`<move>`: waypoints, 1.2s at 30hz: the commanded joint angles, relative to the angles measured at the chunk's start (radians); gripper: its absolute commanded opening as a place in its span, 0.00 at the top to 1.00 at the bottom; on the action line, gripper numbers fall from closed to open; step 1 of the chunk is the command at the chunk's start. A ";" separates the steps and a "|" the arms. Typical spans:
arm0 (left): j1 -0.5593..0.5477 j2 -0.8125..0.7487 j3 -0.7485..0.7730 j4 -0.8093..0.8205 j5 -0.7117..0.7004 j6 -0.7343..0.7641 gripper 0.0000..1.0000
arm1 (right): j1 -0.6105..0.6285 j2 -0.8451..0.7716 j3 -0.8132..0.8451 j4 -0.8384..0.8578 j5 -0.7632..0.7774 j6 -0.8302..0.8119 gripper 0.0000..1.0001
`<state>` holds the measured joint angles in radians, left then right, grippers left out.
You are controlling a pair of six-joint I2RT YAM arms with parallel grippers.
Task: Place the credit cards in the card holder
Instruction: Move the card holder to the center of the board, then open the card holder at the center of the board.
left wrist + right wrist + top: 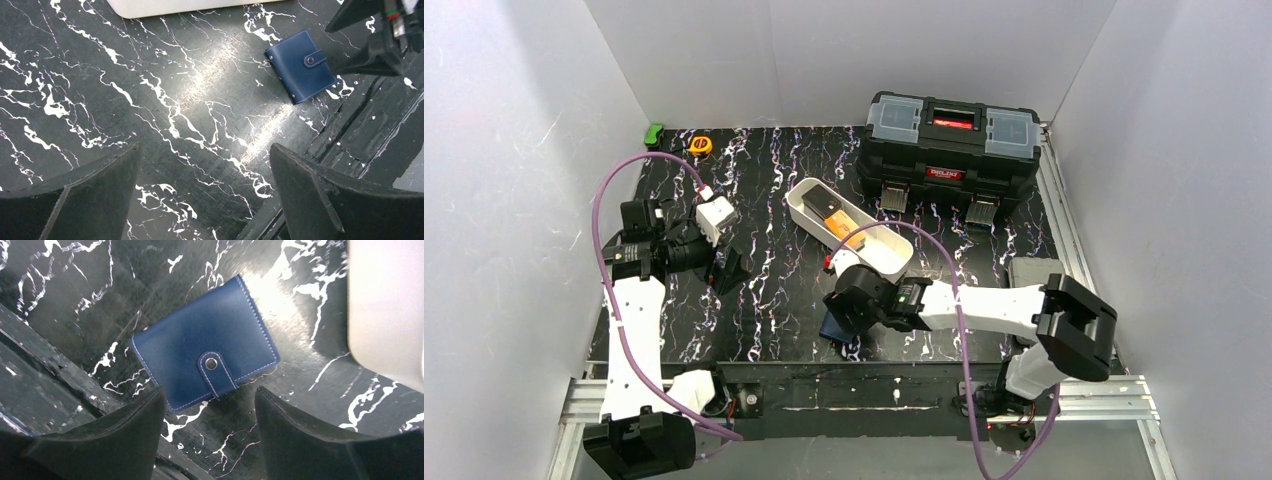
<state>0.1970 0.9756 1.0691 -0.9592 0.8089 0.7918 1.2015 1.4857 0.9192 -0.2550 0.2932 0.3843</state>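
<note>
Black marble-patterned tabletop [774, 300], boxed in by plain white walls, carries three containers. At centre a long white tray [894, 262] lies at a slant and holds the credit cards: an orange-yellow card [846, 228] in its middle and a dark card [822, 207] just beyond it, toward the far end. Behind the tray, at the back right, stands a big black toolbox [952, 150] with its lid down. The card holder [205, 365], a navy-blue wallet, lies flat and folded on the table near the front edge, just beside the tray's near end, with its snap tab fastened across the cover. The right gripper [211, 389] hangs directly over the wallet's right side, jaws spread apart and grasping nothing. The left gripper [204, 146] sits well apart to the left, jaws released at full width above bare tabletop. A yellow tape measure [701, 145] and a small green object [654, 133] rest at the far left edge.
</note>
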 commanded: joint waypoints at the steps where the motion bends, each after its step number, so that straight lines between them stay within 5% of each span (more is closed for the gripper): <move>1: -0.004 -0.038 -0.002 -0.015 0.046 0.027 0.01 | -0.011 0.064 0.008 -0.008 -0.115 0.024 0.26; 5: -0.003 -0.049 -0.010 -0.017 0.051 0.032 0.01 | -0.033 0.065 -0.016 0.033 -0.171 0.032 0.13; 12: -0.005 -0.058 -0.022 -0.043 0.068 0.104 0.01 | -0.136 0.053 -0.081 0.175 -0.286 0.078 0.13; 31: -0.023 -0.073 -0.122 -0.048 0.024 0.360 0.01 | -0.144 0.163 -0.005 0.173 -0.346 0.066 0.25; 36: -0.051 -0.090 -0.188 -0.006 -0.001 0.443 0.01 | -0.146 0.159 -0.020 0.193 -0.355 0.064 0.47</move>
<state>0.1707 0.9100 0.9222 -0.9810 0.8101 1.1408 1.0557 1.6577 0.9054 -0.0921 -0.0410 0.4477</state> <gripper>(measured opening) 0.995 0.652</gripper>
